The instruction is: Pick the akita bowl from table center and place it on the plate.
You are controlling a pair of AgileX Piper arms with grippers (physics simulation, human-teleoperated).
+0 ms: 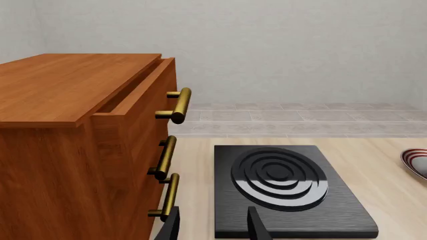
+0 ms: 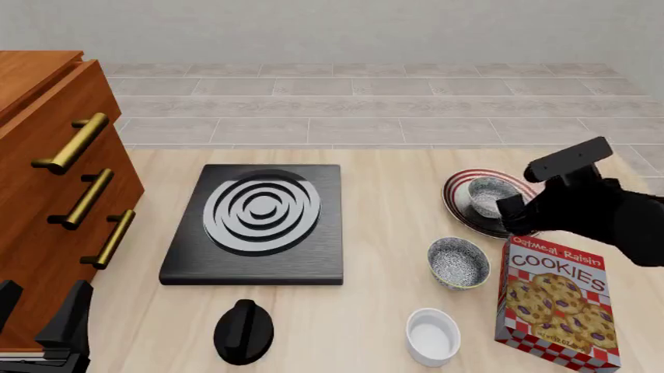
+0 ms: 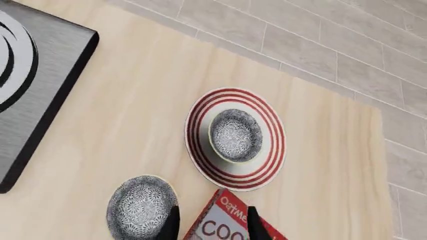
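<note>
We see the akita bowl [image 3: 235, 135] sitting on the plate [image 3: 267, 160], its twin bowl [image 3: 141, 204] on the bench [image 3: 133, 100] nearby. Our right hand [image 3: 212, 223] hangs above, fingers apart and empty; our left hand [image 1: 212, 225] is likewise apart.

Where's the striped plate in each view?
Left wrist: only the plate rim shows, cut off at the frame edge.
Front: right side, partly behind the right pincer, a speckled bowl on it.
Right wrist: centre.
Shared landmark: black stove.

Front view high over the table [image 2: 384, 179]; wrist views nearer, sharing stove [image 1: 287, 192].
</note>
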